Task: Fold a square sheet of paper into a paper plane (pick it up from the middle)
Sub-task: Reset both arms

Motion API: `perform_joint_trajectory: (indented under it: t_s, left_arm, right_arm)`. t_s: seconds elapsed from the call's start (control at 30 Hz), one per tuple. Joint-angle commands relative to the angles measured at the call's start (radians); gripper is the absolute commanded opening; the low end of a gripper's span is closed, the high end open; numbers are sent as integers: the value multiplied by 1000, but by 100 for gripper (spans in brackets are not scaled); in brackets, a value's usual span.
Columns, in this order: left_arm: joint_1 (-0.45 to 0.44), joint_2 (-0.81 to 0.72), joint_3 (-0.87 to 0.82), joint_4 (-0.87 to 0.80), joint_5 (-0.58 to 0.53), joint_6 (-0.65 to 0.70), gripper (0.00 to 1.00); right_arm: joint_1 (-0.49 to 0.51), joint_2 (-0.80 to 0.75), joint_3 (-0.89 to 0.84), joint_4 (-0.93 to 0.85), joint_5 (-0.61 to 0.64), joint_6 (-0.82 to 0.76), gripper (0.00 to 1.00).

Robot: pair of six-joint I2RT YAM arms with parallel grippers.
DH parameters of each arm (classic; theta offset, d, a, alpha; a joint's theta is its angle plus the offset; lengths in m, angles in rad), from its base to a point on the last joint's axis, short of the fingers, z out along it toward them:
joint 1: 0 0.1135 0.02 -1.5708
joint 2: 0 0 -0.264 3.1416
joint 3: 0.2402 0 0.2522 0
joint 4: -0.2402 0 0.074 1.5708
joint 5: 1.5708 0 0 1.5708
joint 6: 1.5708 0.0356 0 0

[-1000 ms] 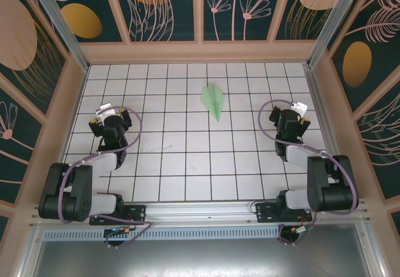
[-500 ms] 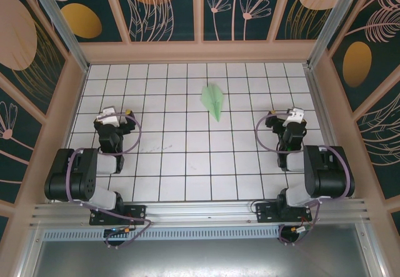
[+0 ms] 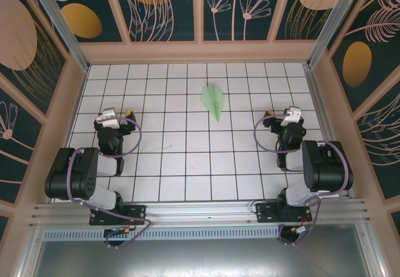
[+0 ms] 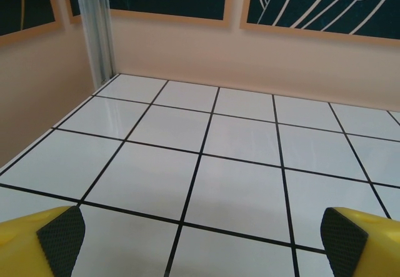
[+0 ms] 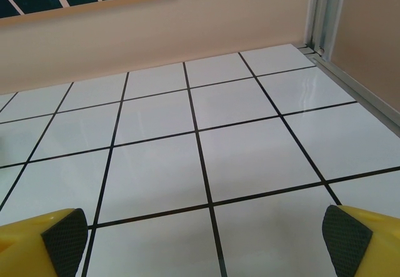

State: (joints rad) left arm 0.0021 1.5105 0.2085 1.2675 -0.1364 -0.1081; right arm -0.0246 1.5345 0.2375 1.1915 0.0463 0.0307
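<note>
Both arms have folded back toward the near edge, left end effector (image 4: pixel 202 238) and right end effector (image 5: pixel 206 242) spread wide and empty, while the paper plane (image 3: pixel 214 100) lies at the far centre of the desk (image 3: pixel 187 158), where a careless re-reach could crumple it.

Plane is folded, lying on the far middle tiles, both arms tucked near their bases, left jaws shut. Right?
Not quite: the left gripper has its jaws wide open over bare tile, as the left wrist view shows. The rest holds: the paper plane lies folded on the far middle of the table.
</note>
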Motion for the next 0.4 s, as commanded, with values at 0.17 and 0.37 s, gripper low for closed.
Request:
perform_joint_trajectory:
  t_s: [0.17,0.37]
  left_arm:
    - [7,16,35,0,61,32,99]
    - [7,13,31,6,60,31,99]
  right_arm:
    - [-1,6,-6,55,-27,-15,99]
    - [-1,5,-12,66,-61,-25,99]
